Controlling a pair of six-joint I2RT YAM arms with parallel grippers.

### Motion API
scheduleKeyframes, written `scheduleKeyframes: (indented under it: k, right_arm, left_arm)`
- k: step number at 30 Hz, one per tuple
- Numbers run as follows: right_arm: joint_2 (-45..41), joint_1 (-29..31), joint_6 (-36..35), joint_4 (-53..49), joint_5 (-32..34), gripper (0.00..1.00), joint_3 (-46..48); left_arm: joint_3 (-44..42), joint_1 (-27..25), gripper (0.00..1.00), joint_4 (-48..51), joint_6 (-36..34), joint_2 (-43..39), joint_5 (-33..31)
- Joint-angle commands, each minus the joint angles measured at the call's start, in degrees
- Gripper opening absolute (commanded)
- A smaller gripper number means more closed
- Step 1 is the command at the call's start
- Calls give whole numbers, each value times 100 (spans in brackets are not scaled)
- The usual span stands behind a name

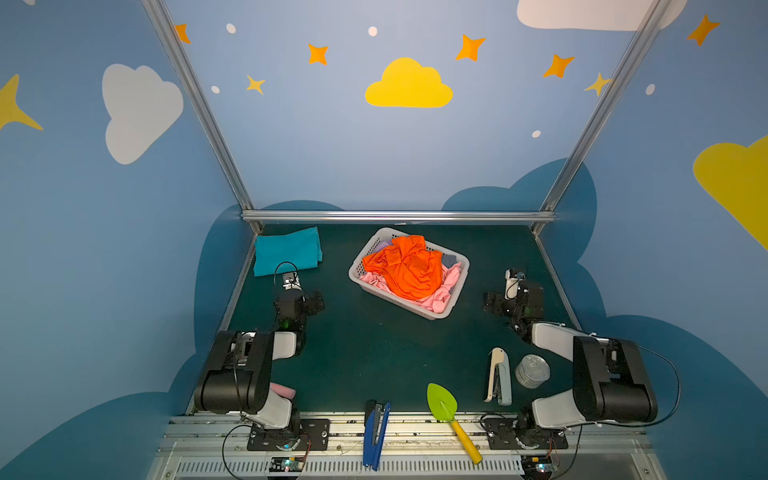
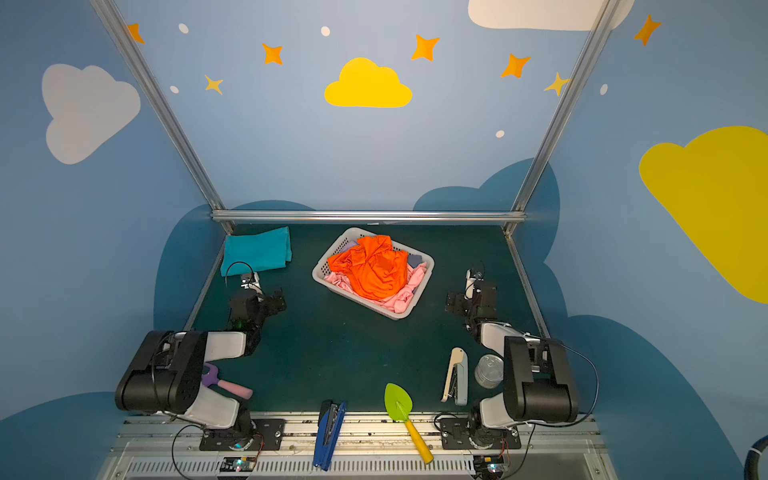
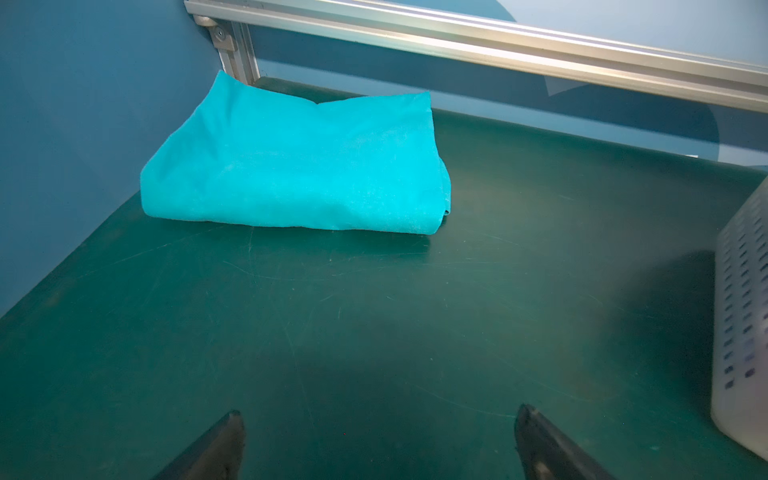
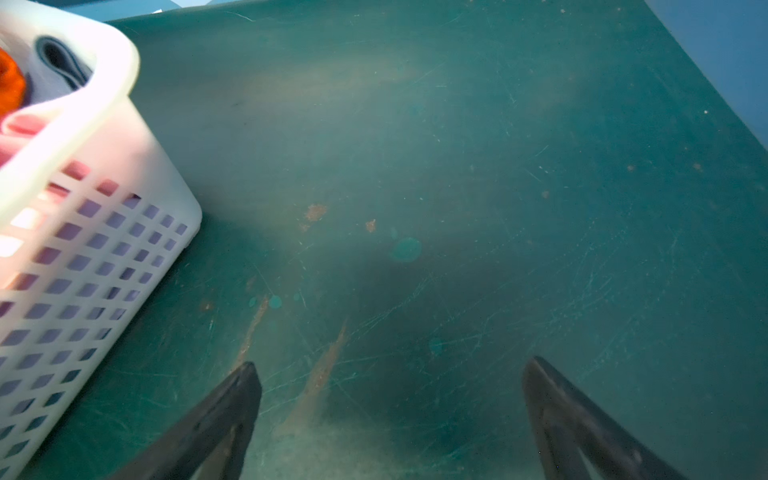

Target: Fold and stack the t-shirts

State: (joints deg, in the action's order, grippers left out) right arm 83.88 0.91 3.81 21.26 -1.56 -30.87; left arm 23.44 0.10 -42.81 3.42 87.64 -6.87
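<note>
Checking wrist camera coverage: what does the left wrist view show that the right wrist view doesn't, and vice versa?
Only left wrist: the folded teal t-shirt near the frame rail. Only right wrist: orange t-shirt and pink cloth inside the white basket. Both: the basket's lattice wall, the green table, and open, empty jaws.

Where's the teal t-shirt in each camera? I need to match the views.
Top view: teal t-shirt, folded, at the far left corner of the table.
Top view: teal t-shirt in that same corner.
Left wrist: folded flat, ahead of the open left gripper.
Right wrist: not in it.
Shared landmark: white basket, in all four.
</note>
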Motion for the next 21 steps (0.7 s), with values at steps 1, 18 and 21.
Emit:
scheduleKeyframes:
  k: [1, 18, 21]
  right_arm:
    - [-64, 18, 9, 80, 16, 98, -116]
    - [-64, -39, 21, 84, -99, 98, -112]
    - [-64, -47, 18, 92, -98, 99, -119]
  left_arm:
    - [82, 23, 100, 88, -52, -67, 44]
    - [86, 18, 100, 88, -43, -63, 37]
    - [82, 17, 100, 88, -45, -62, 37]
